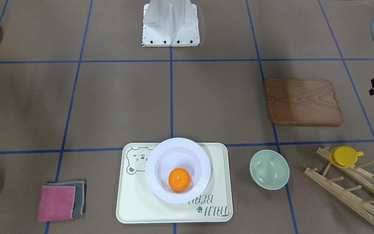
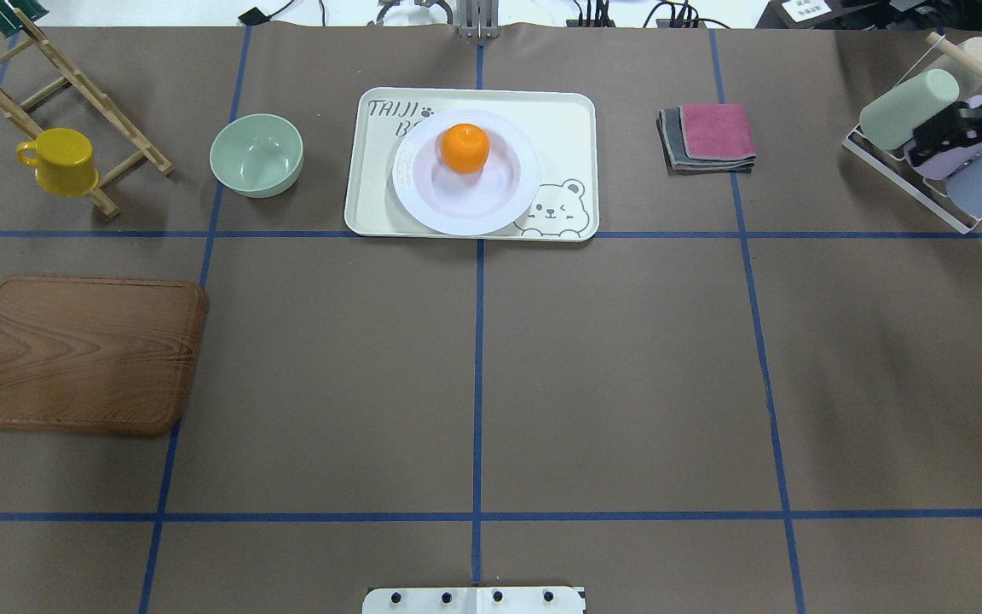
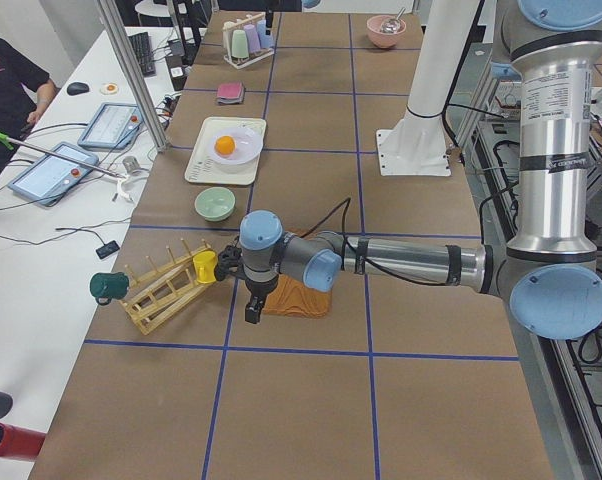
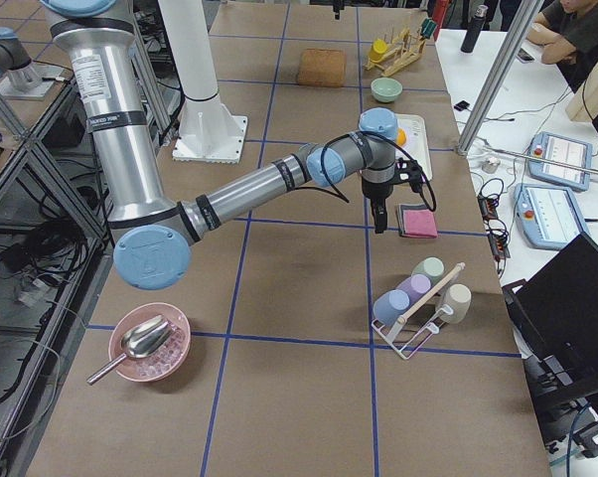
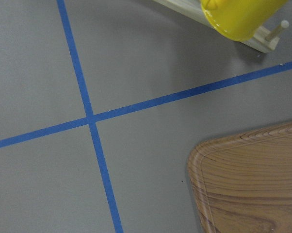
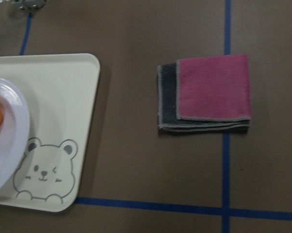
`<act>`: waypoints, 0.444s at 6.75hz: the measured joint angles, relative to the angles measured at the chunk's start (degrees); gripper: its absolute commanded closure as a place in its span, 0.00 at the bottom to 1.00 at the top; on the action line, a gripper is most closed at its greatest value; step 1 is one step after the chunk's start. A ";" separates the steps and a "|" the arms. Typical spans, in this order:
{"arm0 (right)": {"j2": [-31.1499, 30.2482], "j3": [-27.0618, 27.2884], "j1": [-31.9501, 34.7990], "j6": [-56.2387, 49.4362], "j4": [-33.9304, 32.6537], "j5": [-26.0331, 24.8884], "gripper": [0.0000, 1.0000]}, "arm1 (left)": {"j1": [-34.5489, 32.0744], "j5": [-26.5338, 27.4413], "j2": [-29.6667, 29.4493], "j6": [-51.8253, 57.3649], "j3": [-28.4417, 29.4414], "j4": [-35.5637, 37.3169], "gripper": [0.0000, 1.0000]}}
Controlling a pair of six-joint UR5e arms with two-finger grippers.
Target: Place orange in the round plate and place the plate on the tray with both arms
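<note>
The orange (image 1: 179, 179) lies in the white round plate (image 1: 152, 169), toward its operator-side half. The plate rests on the cream bear-print tray (image 1: 135, 208); the overhead view also shows the orange (image 2: 465, 147), plate (image 2: 423, 200) and tray (image 2: 563, 128). Neither gripper is near them. My left gripper (image 3: 251, 308) hangs over the table between the wooden board and the peg rack, only its edge showing in the front view. My right gripper (image 4: 380, 219) hangs near the folded cloths, off the tray's end. Both are open. Both wrist views show no fingers.
A brown wooden board (image 2: 82, 354) lies at the left. A pale green bowl (image 2: 257, 153) sits beside the tray, and a yellow cup (image 2: 60, 160) hangs on a wooden peg rack (image 2: 73, 85). Right of the tray are pink and grey cloths (image 2: 708, 136) and a wire rack of cups (image 2: 909, 111).
</note>
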 measured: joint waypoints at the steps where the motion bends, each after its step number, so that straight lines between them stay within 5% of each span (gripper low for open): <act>1: -4.38 0.55 3.90 -6.28 -2.28 2.46 0.00 | -0.61 -0.03 0.11 0.06 0.29 0.08 0.02; 3: -11.55 0.87 8.12 -10.38 -3.15 5.35 0.00 | -1.11 -0.09 0.38 0.03 0.60 0.18 0.02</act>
